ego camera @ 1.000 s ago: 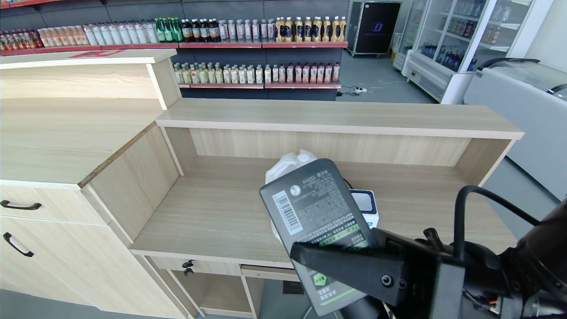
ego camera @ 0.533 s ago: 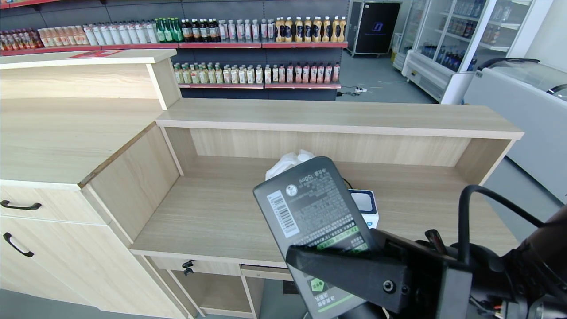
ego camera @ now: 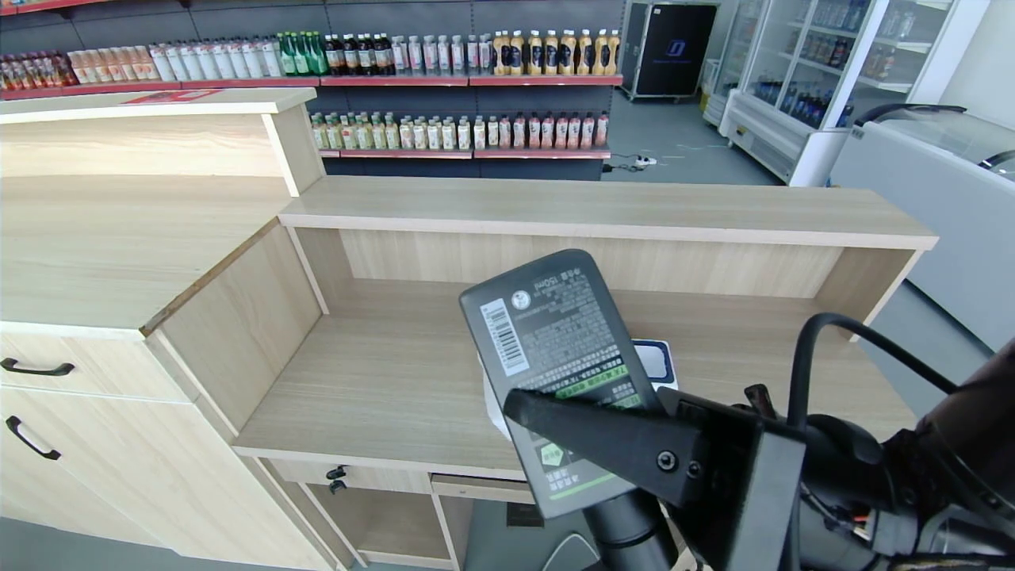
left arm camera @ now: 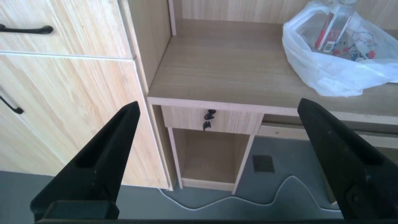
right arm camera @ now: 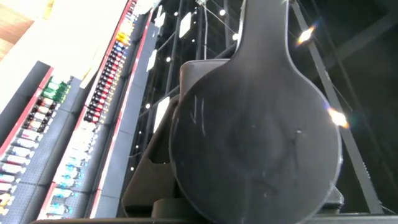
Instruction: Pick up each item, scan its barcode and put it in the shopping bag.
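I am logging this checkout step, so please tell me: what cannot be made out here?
Scanner, head view: mostly hidden behind the pack.
Bag: nearly all behind the pack in the head view; cut by the edge in the left wrist view, contents too small to name.
Right gripper, head view: far finger hidden behind the pack.
Desk, right wrist view: out of view.
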You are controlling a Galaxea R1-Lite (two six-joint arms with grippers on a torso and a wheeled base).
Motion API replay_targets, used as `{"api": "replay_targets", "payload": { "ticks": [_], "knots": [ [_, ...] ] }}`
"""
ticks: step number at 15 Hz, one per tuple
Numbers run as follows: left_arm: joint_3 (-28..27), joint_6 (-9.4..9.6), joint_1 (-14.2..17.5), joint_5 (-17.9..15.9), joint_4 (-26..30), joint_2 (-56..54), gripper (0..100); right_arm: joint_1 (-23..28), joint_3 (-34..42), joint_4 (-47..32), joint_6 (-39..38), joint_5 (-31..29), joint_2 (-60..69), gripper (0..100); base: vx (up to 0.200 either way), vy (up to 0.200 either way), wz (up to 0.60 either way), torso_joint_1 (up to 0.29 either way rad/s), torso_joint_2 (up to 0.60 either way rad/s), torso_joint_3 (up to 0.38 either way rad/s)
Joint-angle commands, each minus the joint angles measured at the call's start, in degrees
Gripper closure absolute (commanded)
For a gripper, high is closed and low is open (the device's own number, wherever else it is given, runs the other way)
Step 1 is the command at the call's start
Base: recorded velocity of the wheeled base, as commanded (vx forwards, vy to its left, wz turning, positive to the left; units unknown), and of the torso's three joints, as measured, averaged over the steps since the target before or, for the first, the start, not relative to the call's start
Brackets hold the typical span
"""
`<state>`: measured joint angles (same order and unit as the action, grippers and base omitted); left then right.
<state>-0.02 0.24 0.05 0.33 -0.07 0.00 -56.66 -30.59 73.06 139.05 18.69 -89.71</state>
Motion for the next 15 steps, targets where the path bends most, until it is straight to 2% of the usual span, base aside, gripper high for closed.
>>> {"api": "replay_targets", "payload": {
  "ticks": [1, 11, 13, 14, 15],
  "knots": [
    [-0.1, 0.02, 0.0, 0.0, 0.0, 0.0, 0, -0.6, 0.4, -0.2, 0.1, 0.0, -0.3, 100, 0.0, 0.0, 0.0, 0.0, 0.0, 0.0],
    [-0.1, 0.02, 0.0, 0.0, 0.0, 0.0, 0, -0.9, 1.1, -0.5, -0.7, -0.1, 3.6, 100, 0.0, 0.0, 0.0, 0.0, 0.0, 0.0],
    [-0.1, -0.07, 0.0, 0.0, 0.0, 0.0, 0, 3.9, -0.7, -1.3, -8.3, -1.3, 5.0, 100, 0.0, 0.0, 0.0, 0.0, 0.0, 0.0],
    [0.0, -0.07, 0.0, 0.0, 0.0, 0.0, 0, 8.8, -0.9, -5.9, -16.4, -4.4, 7.4, 100, 0.0, 0.0, 0.0, 0.0, 0.0, 0.0],
    [-0.1, 0.02, 0.0, 0.0, 0.0, 0.0, 0, 16.1, -1.3, -11.2, -25.1, -6.4, 9.4, 100, 0.0, 0.0, 0.0, 0.0, 0.0, 0.0]
  ]
}}
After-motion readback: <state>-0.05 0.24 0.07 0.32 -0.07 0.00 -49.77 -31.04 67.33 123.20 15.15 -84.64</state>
